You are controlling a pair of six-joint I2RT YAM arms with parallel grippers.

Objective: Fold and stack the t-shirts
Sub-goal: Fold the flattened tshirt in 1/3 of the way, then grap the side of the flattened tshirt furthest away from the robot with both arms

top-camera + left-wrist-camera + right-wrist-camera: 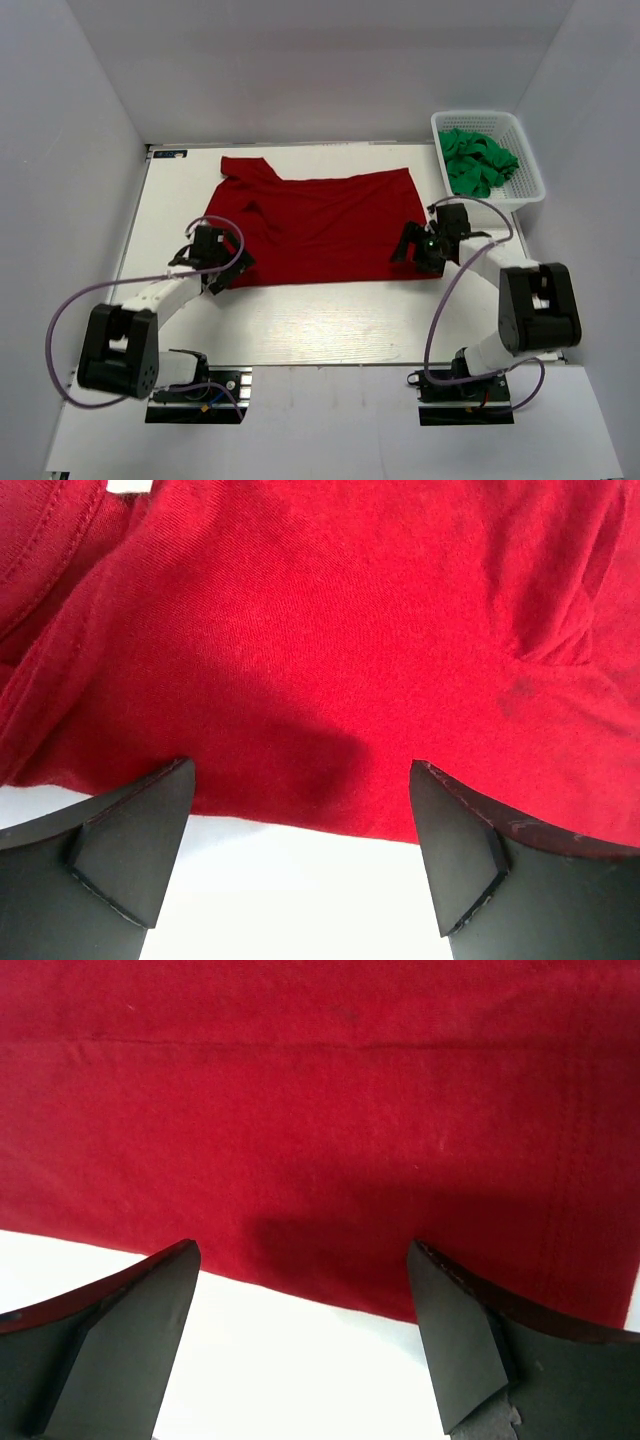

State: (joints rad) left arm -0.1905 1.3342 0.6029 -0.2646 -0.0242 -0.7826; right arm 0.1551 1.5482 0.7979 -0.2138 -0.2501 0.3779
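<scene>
A deep red t-shirt (315, 225) lies spread flat on the white table, collar end to the left, hem to the right. My left gripper (222, 268) is open at the shirt's near left corner; in the left wrist view the red cloth (330, 650) lies just ahead of the open fingers, its edge between them. My right gripper (418, 250) is open at the shirt's near right corner; the right wrist view shows the shirt's near edge (330, 1140) ahead of the open fingers. Green t-shirts (478, 160) lie bunched in the basket.
A white lattice basket (530, 180) stands at the far right corner, partly over the table edge. White walls close in the table on the left, back and right. Bare white table (320, 320) lies between the shirt and the arm bases.
</scene>
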